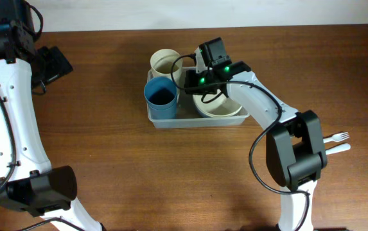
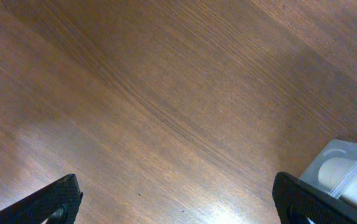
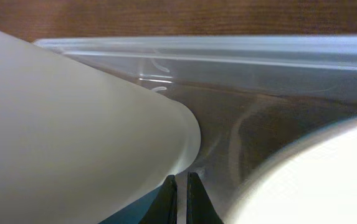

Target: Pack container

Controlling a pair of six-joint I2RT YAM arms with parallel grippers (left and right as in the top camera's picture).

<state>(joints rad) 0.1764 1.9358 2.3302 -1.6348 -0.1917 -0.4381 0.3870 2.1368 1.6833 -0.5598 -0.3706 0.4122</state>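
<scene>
We note the container [image 1: 190, 121] at the middle of the worktop [image 1: 119, 173], holding a cream cup [image 1: 165, 62], a blue cup [image 1: 161, 96] and a bowl [image 1: 222, 108]. The right pincer [image 3: 182, 193] is clenched on nothing, down inside between a cup and the bowl. The left pincer [image 2: 178, 202] is released over bare wood. A white fork [image 1: 339, 136] lies outside the container, so we judge the packing mostly done.

Robot lab bench: wooden table [image 1: 106, 160], two white robot arms [image 1: 4, 115].
</scene>
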